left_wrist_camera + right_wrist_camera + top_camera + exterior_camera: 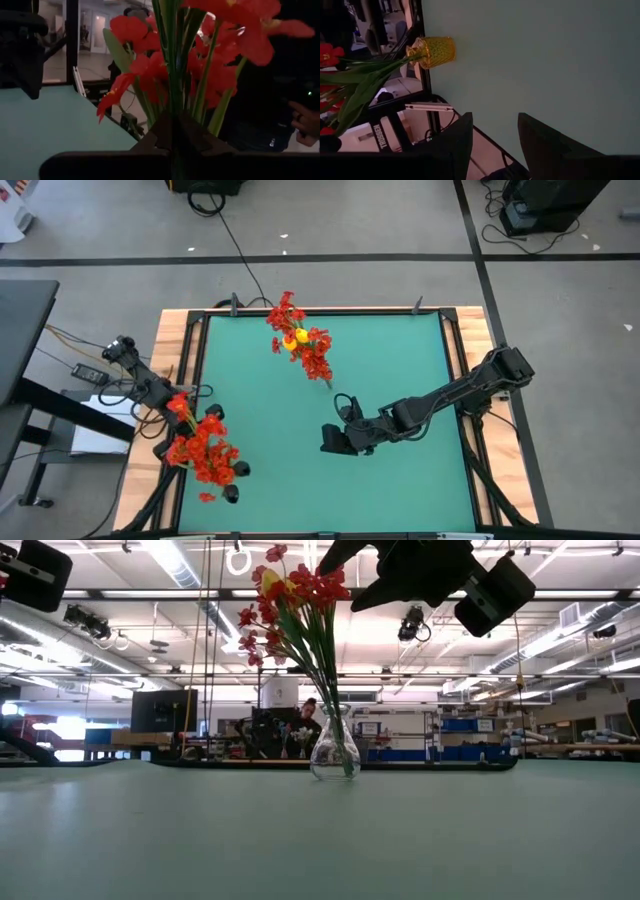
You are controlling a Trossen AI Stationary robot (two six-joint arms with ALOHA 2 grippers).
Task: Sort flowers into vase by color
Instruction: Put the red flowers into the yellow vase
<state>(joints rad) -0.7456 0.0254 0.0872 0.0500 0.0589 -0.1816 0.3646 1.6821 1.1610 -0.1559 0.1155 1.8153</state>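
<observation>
A clear glass vase (335, 748) stands at the table's far middle, with red sprigs and two yellow blossoms (299, 337) stuck into it. At the left edge a bunch of red flowers (205, 450) rises over my left gripper (175, 137), which is shut on their stems. In the right wrist view an amber vase (434, 50) stands near that edge, and green stems (370, 75) enter its mouth. My right gripper (495, 135) is open. It hovers above the table's middle (330, 438), nearer than the clear vase, and touches nothing. My left gripper pinches the green stems of the red flowers (175, 107) between its two fingers (155, 135), below the blossoms. The blossoms stand upright above the fingers. The stems' lower ends are hidden by the gripper itself.
The green table (400, 370) has a black frame (170, 340) along its sides. Cables and a box lie off the left edge (90, 375). A person's hand (305, 120) shows beyond the table in the left wrist view.
</observation>
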